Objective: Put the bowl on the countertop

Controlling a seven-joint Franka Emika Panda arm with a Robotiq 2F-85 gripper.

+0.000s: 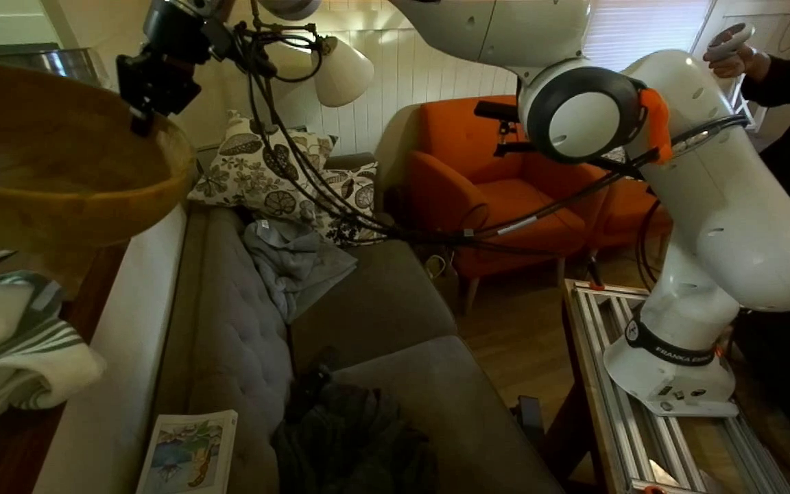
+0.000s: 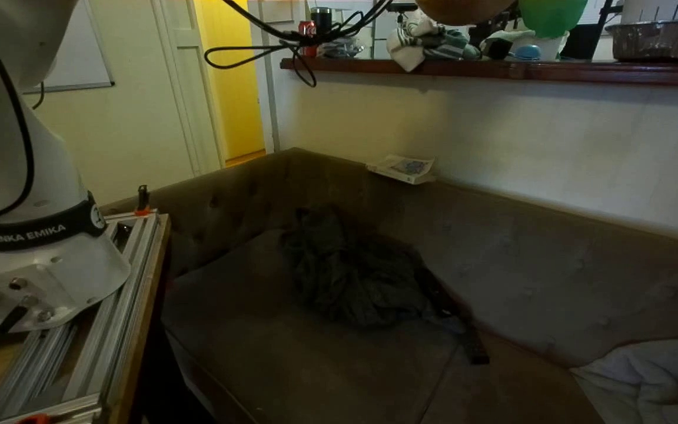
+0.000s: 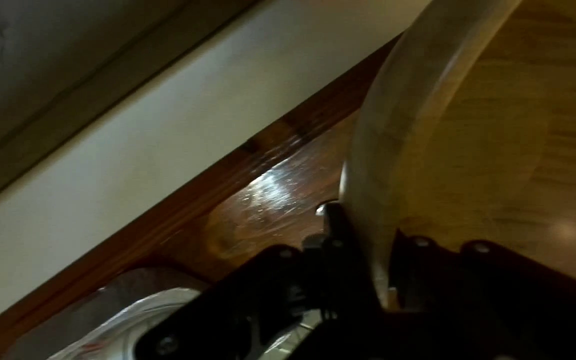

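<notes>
Round, wide, light-brown wooden bowl (image 1: 69,161): left in an exterior view, raised above glossy reddish-brown wooden countertop (image 3: 273,200). Black two-fingered gripper (image 3: 370,245): pinching bowl's rim. White-and-green striped cloth (image 1: 21,357): on countertop, near left.

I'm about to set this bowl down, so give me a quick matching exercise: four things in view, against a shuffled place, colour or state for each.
1. Bowl
2. Striped cloth
3. Book
4. Armchair

A. Upholstered in orange
B. On top of the sofa backrest
C. Held in the claw
D. On the reddish-brown countertop

Pairs: 1-C, 2-D, 3-B, 4-A
</notes>
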